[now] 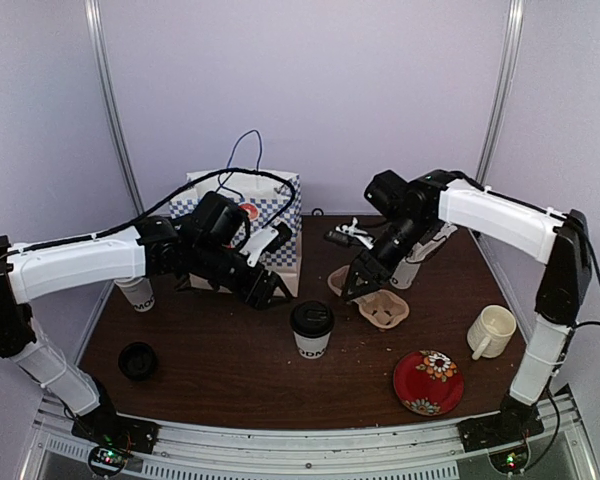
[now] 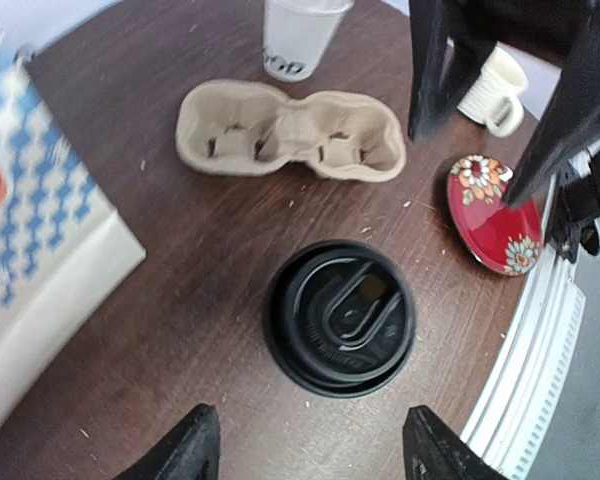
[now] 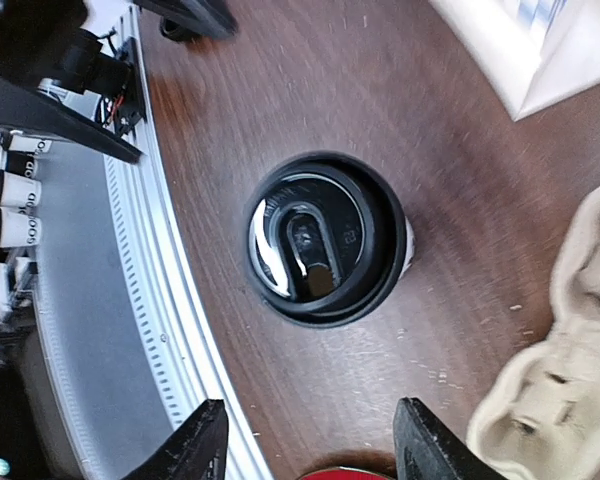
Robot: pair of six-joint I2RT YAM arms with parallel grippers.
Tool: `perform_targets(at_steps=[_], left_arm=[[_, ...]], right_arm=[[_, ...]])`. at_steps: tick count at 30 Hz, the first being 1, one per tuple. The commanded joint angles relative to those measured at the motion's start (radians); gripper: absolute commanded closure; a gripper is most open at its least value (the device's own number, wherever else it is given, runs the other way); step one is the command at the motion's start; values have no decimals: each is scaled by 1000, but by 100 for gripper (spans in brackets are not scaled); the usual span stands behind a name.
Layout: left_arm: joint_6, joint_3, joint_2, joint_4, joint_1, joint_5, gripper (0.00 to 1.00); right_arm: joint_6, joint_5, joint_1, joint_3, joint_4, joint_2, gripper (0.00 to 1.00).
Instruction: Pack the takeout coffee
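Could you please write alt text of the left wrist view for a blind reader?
A takeout coffee cup with a black plastic lid stands on the dark wooden table, just ahead of the open left gripper. Beyond it lie a beige pulp cup carrier and a red floral plate.

- Walls (image 1: 310, 90): plain pale lavender panels on three sides.
- Poles (image 1: 112, 110): metal uprights at both rear corners.
- Table (image 1: 230, 370): dark brown wood grain.
- Rail (image 1: 300, 450): ribbed metal, near edge.

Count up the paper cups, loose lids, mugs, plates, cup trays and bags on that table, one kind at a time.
Paper cups: 3
Loose lid: 1
Mug: 1
Plate: 1
Cup tray: 1
Bag: 1
Total: 8
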Motion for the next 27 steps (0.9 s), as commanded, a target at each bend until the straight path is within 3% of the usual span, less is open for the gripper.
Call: perform_targets(at_steps=[1, 6, 7, 8, 17, 24, 27], left_arm=[[284, 90, 0, -73, -34, -58, 33], [433, 129, 48, -73, -62, -47, 22], [456, 140, 61, -73, -65, -44, 6], [474, 153, 74, -75, -65, -41, 3], [600, 381, 291, -257, -68, 58, 9], [600, 425, 367, -278, -72, 140, 11], [592, 429, 389, -279, -79, 113, 10]], right_arm=[[-98, 47, -10, -52, 29, -176, 40], [-198, -59, -37, -96, -56, -312, 37], [-211, -70, -52, -109, -61, -345, 35], [-216, -75, -69, -122, -57, -380, 34], [-227, -194, -313, -221, 11, -595, 28], [-223, -205, -335, -240, 15, -613, 27], [-222, -220, -335, -237, 20, -602, 27]])
